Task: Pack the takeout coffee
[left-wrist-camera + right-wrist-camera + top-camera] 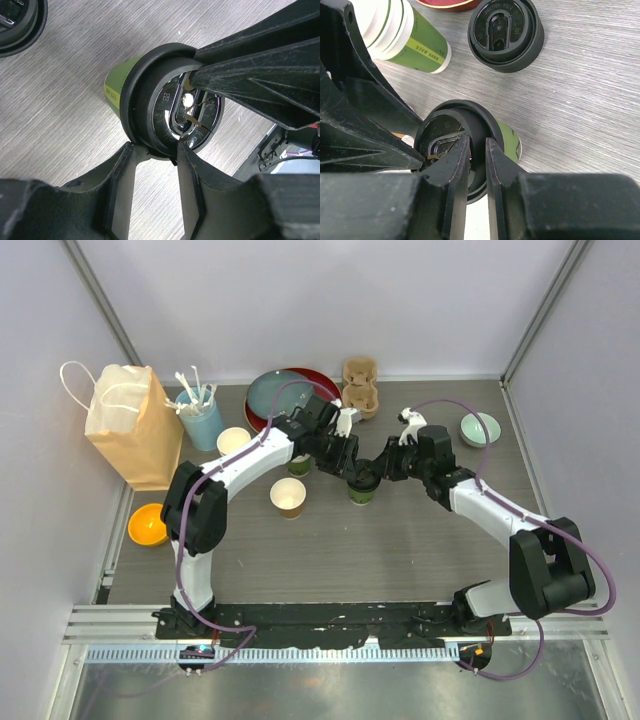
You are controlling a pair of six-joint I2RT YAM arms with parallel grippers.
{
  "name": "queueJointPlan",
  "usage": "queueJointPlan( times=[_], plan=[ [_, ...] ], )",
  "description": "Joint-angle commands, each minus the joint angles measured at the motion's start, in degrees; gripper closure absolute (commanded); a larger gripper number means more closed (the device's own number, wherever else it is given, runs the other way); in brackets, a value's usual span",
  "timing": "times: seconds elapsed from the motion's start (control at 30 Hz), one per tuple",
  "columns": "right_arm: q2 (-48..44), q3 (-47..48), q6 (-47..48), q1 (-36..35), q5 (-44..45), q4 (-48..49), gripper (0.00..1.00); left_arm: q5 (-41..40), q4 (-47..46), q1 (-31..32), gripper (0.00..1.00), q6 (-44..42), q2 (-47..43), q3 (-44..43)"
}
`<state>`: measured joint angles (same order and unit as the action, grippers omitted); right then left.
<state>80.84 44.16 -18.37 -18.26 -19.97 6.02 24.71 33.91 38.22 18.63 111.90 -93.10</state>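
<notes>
- Green paper cup (362,494) stands upright on the grey wood-grain desk (400,560), just right of the middle of the top view, with both arms meeting over it.
- Black lid (165,107) sits on that cup's mouth; in the left wrist view its thick rim covers the top and only a strip of green wall shows at the left.
- Left claw (156,150) comes in from the bottom of its own view, closed partway, one fingertip on each side of a stretch of the lid's rim and touching it.
- Right claw (477,145) is nearly pressed together, pinching the lid's rim: one finger lies over the lid's sunken top, the other outside the rim above the cup's green side.
- Brown cup (288,497) stands open, cream inside, to the left of the green cup and apart from it.
- Second black lid (505,31) lies flat on the desk at the top of the right wrist view, beside a stack of nested green cups (415,40) in the upper left.
- Along the left of the top view: a brown paper bag (135,430), a light-blue cup of stirrers (200,420) and an orange bowl (147,525).
- At the far edge, a cardboard cup carrier (360,385); a pale green bowl (480,428) sits at the upper right.
</notes>
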Motion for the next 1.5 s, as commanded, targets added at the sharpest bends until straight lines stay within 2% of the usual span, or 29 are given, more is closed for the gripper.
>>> queueJointPlan(
  times=[0.0,0.43,0.7,0.9,1.03,1.23,1.47],
  plan=[
    [2.8,-0.9,5.4,-3.8,3.3,-23.9,0.94,4.5,1.2,1.3,0.57,-2.5,-2.1,-2.7],
    [4.1,8.2,15.5,-4.5,0.6,-27.8,0.94,5.2,3.4,-0.6,0.43,-5.3,-5.3,-5.2],
    [6.3,13.6,23.2,-5.4,-4.5,-29.0,0.94,6.3,3.5,-2.0,0.43,-6.4,-5.7,-5.2],
    [8.7,18.3,31.5,-5.5,-9.4,-31.6,0.92,6.8,2.4,-5.2,0.53,-4.5,-5.4,-1.7],
    [9.3,21.0,35.8,-6.1,-10.0,-32.3,0.88,7.8,1.2,-5.3,0.53,-4.5,-7.0,0.2],
    [11.6,26.4,35.0,-6.9,-8.6,-36.0,0.63,7.5,-0.1,-5.3,0.54,-4.0,-8.4,2.4],
    [8.9,28.3,31.2,-7.1,-8.6,-34.7,0.58,8.7,-0.4,-5.3,0.55,-3.1,-8.7,3.1]
  ],
)
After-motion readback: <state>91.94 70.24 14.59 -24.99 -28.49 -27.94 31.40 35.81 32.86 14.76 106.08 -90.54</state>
